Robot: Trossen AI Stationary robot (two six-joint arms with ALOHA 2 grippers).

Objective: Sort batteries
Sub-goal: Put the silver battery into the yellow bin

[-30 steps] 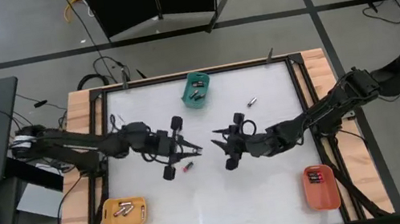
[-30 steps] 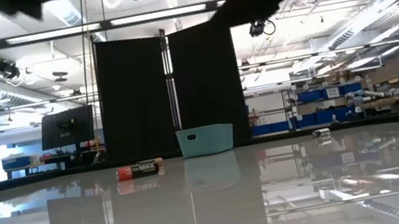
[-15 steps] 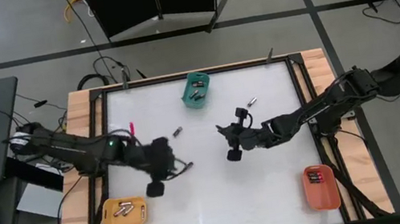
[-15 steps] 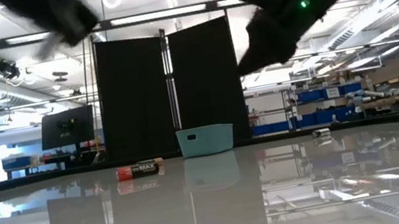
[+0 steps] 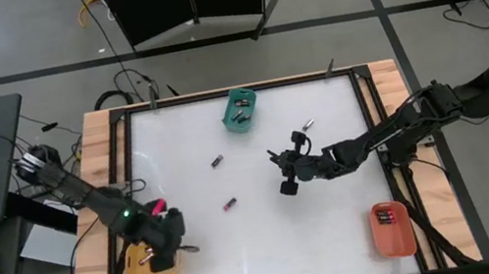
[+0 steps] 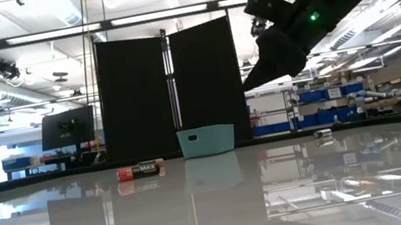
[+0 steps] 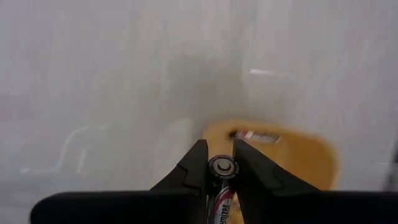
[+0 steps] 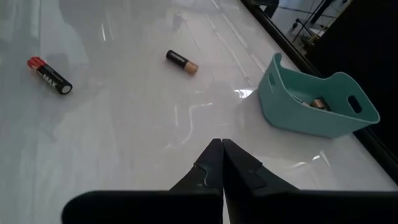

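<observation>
L gripper (image 7: pixel 221 171), lower left of high view over yellow tray (image 5: pixel 135 267), clamps a battery (image 7: pixel 222 167) endwise. R gripper (image 8: pixel 222 163) mid-table, fingers closed, empty. Loose cells (image 8: pixel 50 73) rigid, light, slick; likely roll. L grip near one end. Teal bin (image 5: pixel 241 110) at top.

High view: overhead, facing straight down on the whole glossy white surface (image 5: pixel 262 243). Low view: at surface height, facing level toward the room. Left wrist view: close behind the left claw (image 7: pixel 222 163), above the yellow plastic tray (image 7: pixel 298 155). Right wrist view: behind the right claw (image 8: pixel 222 152), sharing the teal plastic bin (image 8: pixel 314 106) ahead with both fixed views.
</observation>
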